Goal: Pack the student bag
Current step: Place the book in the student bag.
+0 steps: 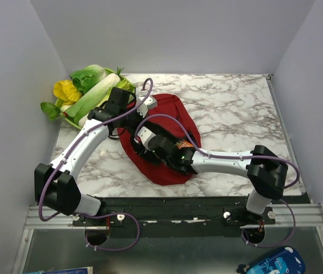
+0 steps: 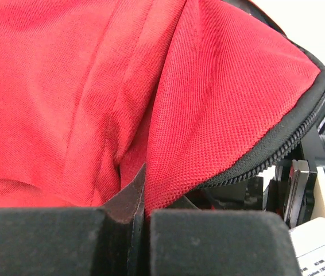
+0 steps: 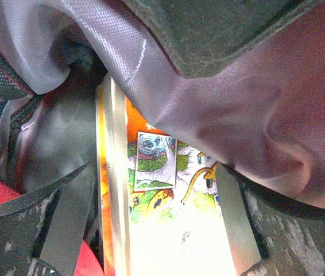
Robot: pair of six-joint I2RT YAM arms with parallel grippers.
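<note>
Closest to us, in the left wrist view, the left gripper point(image 2: 140, 221) is pressing its black jaws together on a fold of the red bag point(image 2: 93, 86), and we are judging that this arm is holding the mouth open along the black zipper point(image 2: 277, 141). From above, the bag point(image 1: 170, 111) is lying on the marble table point(image 1: 235, 114), left of the middle. The right gripper point(image 3: 154, 172) is sitting deep under the grey lining point(image 3: 248, 109), its jaws standing apart with a colourful picture book point(image 3: 168, 201) lying between them; they are still opening, not squeezing its edges. We are reckoning the packing as partway along: the book is looking mostly inside, while drawing the arm out and zipping the bag are waiting to be done. The lining is covering the rest of the inside, so we are not seeing whether anything else is packed, and from above the arms are covering the opening. A heap of vegetables point(image 1: 87, 91) is sitting at the far left corner, and a blue patterned thing point(image 1: 275, 264), cut off by the frame below the table's near edge, is proving hard to identify.
</note>
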